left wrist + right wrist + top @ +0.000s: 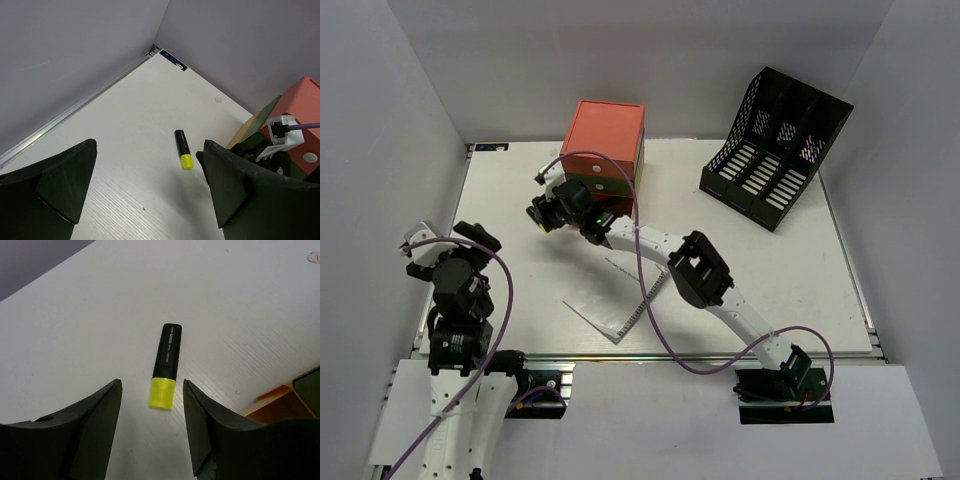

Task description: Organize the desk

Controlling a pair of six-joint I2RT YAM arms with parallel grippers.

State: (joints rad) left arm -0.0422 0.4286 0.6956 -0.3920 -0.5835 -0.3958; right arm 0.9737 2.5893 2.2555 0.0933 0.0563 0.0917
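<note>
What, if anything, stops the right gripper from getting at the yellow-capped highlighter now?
Probably nothing, so yes. The right gripper hangs over the highlighter with open jaws framing it in the wrist view. It lies flat on bare desk, clear of the drawer box.

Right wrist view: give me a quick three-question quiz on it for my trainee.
1. True or false: the right gripper is shut on the highlighter.
2. How does the highlighter sit? A) standing upright B) flat on the desk, between the open fingers C) lifted clear of the desk
3. What colour is its cap?
Key: 1 false, the jaws stand open and nothing is held; 2 B; 3 yellow.
</note>
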